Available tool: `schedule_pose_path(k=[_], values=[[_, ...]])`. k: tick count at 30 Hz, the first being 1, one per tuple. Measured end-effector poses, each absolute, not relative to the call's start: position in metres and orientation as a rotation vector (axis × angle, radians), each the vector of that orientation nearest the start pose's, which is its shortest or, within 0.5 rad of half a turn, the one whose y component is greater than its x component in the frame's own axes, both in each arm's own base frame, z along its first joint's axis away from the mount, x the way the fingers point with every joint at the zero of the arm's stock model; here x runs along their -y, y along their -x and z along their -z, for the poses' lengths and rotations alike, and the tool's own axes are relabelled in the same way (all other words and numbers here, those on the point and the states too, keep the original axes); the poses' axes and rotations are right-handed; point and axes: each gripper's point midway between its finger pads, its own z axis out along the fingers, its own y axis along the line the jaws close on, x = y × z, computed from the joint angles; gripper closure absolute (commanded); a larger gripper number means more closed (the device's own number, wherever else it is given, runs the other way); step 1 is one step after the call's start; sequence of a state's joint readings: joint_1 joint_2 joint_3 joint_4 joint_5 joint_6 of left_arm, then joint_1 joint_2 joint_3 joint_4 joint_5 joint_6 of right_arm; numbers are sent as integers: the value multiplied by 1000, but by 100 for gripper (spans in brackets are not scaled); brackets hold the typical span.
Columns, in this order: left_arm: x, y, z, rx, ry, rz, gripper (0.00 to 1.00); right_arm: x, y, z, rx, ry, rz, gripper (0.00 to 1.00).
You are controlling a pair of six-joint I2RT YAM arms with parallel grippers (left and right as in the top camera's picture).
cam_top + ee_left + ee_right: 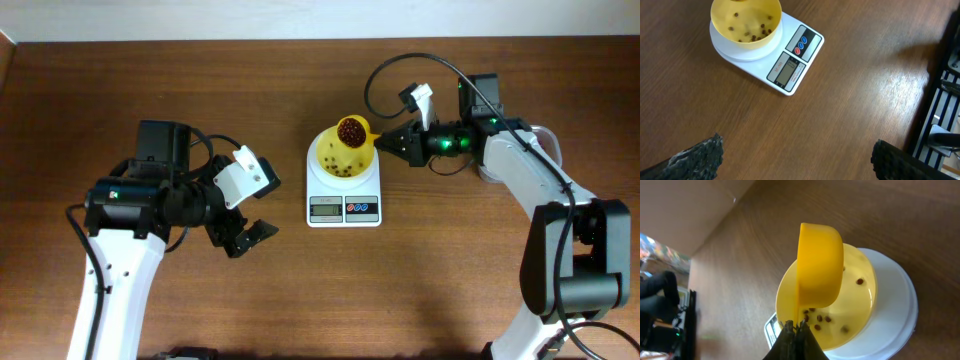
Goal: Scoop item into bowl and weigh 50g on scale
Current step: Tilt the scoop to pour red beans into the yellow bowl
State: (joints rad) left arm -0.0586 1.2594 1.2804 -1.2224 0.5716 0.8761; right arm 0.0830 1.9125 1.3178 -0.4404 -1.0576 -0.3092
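The white scale [343, 208] sits at the table's middle with the pale yellow bowl [335, 165] on it. Several dark red-brown beans [756, 35] lie in the bowl. My right gripper [385, 143] is shut on the handle of a small yellow scoop [352, 133], which holds a heap of beans [350, 130] above the bowl's far rim. In the right wrist view the scoop [819, 270] hangs over the bowl [860, 300]. My left gripper [245, 234] is open and empty, left of the scale. The left wrist view shows scale [790, 70] and bowl [746, 22].
The clear tub is hidden behind my right arm [520, 160] at the right. A dark rack [945, 100] stands at the table's edge in the left wrist view.
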Motion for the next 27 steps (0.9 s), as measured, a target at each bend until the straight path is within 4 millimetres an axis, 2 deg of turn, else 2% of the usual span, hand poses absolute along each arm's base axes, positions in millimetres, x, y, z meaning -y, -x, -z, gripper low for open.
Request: schedule_pose_path(k=[12,27], values=[[108,-256,-226,-2204,-1268,496,1,-184,-412,-138,-1951,1016,-1088,96],[108,-256,-226,-2204,-1268,496,1,-184,-412,-138,-1818,1169,-986,96]])
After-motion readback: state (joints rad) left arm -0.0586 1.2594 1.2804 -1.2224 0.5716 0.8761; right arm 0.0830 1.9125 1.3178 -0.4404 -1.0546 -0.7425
